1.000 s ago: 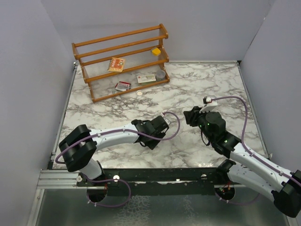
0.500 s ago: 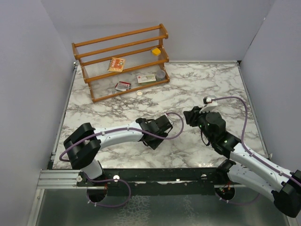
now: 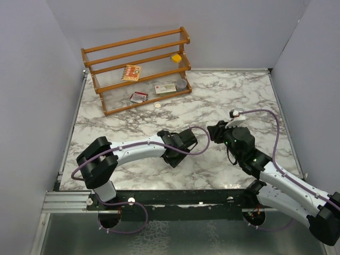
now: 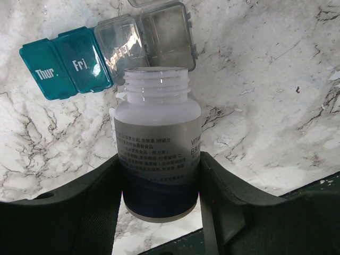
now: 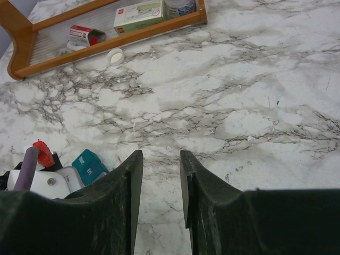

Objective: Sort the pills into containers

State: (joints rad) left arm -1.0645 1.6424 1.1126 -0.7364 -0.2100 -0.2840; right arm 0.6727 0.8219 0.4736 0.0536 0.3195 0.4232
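Left jaws clamp the uncapped bottle [image 4: 158, 143]; right jaws gape slightly, empty. Pouring step, likely: next, tilt it over the containers [image 4: 106, 50].

1. It looked like a robotics lab test cell, not anyone's home: plain pale walls [image 3: 32, 79] boxed in a marble-patterned table [image 3: 223, 95] on three sides.
2. The left arm [image 3: 133, 151] and right arm [image 3: 281, 178] were mounted side by side on a metal frame [image 3: 64, 202] at the near edge.
3. A wooden rack [image 3: 135, 40] at the back held a notebook, boxes, a tub and a yellow item.
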